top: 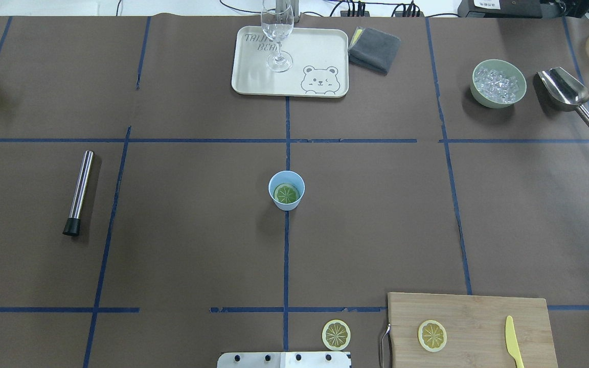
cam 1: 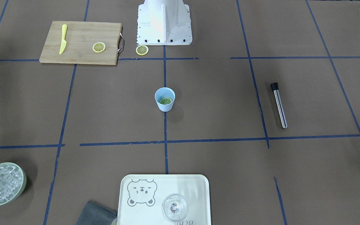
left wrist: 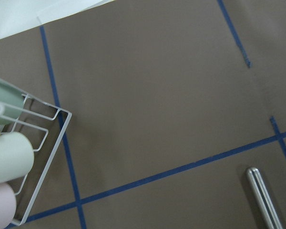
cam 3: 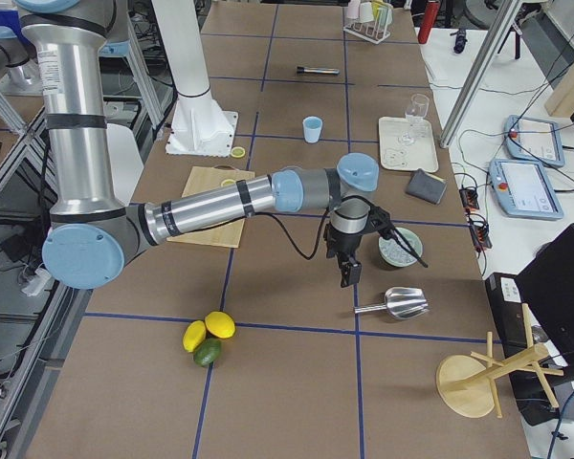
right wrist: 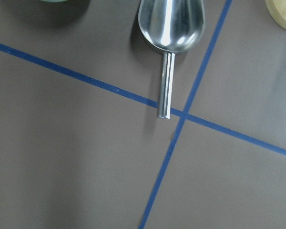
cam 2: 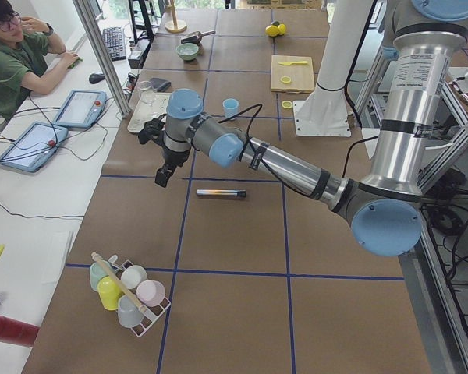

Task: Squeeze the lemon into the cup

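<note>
cup (top: pixel 286 190) upright mid-counter on the blue tape line, one lemon (top: pixel 286 193) slice lying flat inside it, well below the rim. second slice (top: pixel 432 335) on the cutting board (top: pixel 478 317) near the yellow knife (top: pixel 513 341), third slice (top: pixel 336 335) on the bare counter just beside the robot base. left pincer (cam 2: pixel 163 178) hangs over the counter's left end near the muddler (top: pixel 79 192), right pincer (cam 3: pixel 346 277) over the right end by the ice scoop (cam 3: pixel 395 304); both well apart from the cup, nothing seen in either, jaws wide open. Judged: drop-in step looks done, arms still moving. Next move, if more lemon is wanted: right arm to the board slice, thin flat grasp, carry over the cup mouth
</note>
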